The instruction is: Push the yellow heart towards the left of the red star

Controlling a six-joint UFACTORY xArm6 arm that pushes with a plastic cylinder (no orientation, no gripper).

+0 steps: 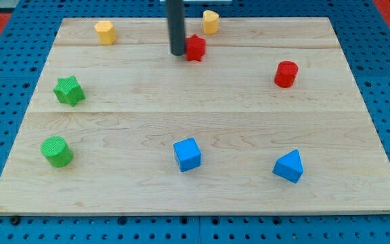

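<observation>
The red star point(196, 48) lies near the view's top, at the middle of the wooden board. The yellow heart point(210, 22) sits just above and to the right of it, at the board's top edge. My tip point(177, 53) rests on the board right at the red star's left side, close enough that I cannot tell whether they touch. The rod rises straight up out of the view's top. The tip is left of and below the yellow heart, with the red star between them.
A yellow hexagon-like block point(105, 32) is at the top left. A green star point(68, 90) and a green cylinder point(57, 151) are on the left. A red cylinder point(285, 74) is at the right. A blue cube point(187, 154) and a blue triangular block point(288, 166) are near the bottom.
</observation>
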